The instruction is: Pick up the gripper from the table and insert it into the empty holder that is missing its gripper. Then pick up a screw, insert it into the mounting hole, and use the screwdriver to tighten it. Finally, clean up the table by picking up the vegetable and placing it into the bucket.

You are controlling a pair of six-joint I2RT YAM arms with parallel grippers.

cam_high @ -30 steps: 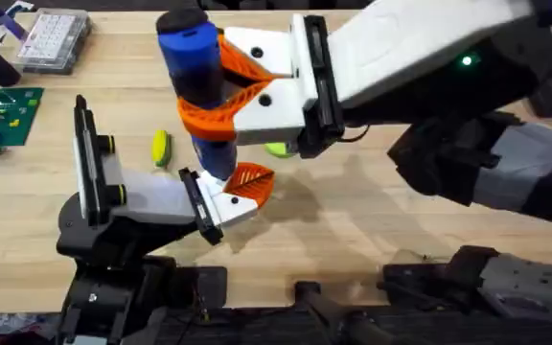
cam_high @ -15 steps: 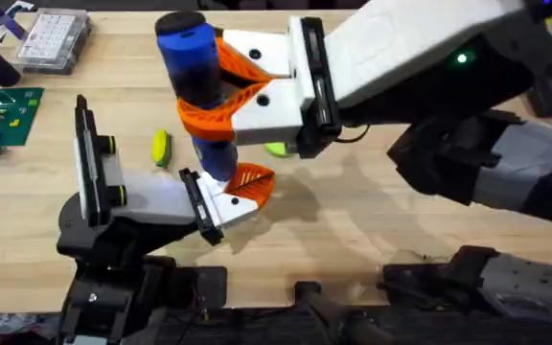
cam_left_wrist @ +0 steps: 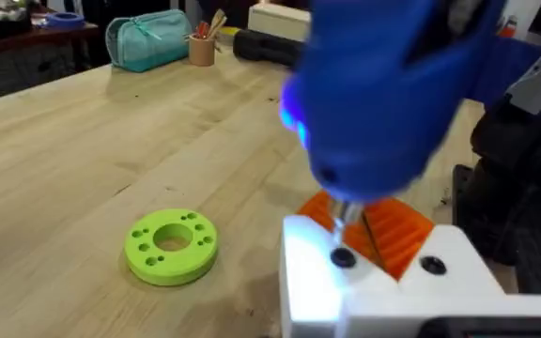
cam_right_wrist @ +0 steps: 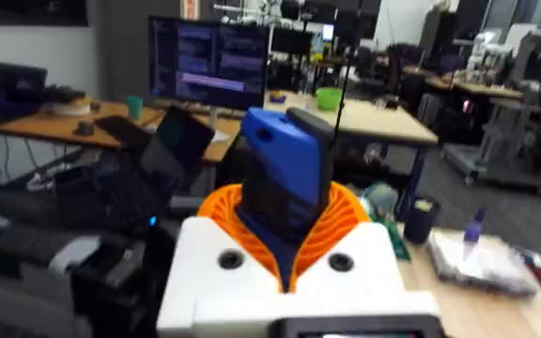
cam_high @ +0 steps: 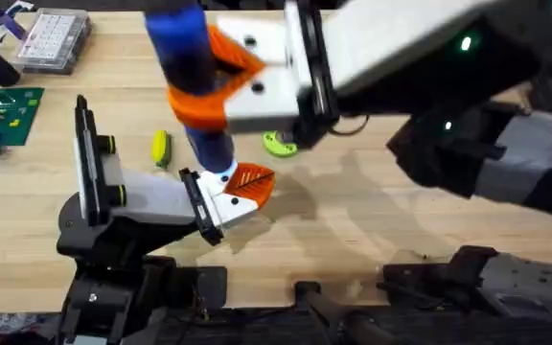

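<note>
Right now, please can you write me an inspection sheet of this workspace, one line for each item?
Surface: light wooden table, no spills seen.
Job's things: blue pen-shaped electric screwdriver held upright, its silvery tip down on the white part with orange ribs; small yellow toy vegetable with a green band lies loose on the table; bucket: nothing seen.
Clutter: lime-green flat ring; clear compartment box; green board.
Grippers: right gripper shut on the screwdriver with orange ribbed pads; left gripper beneath the tip, its hold unclear.
Cables: nothing seen on the table.
Surroundings: desks and monitors behind.
</note>
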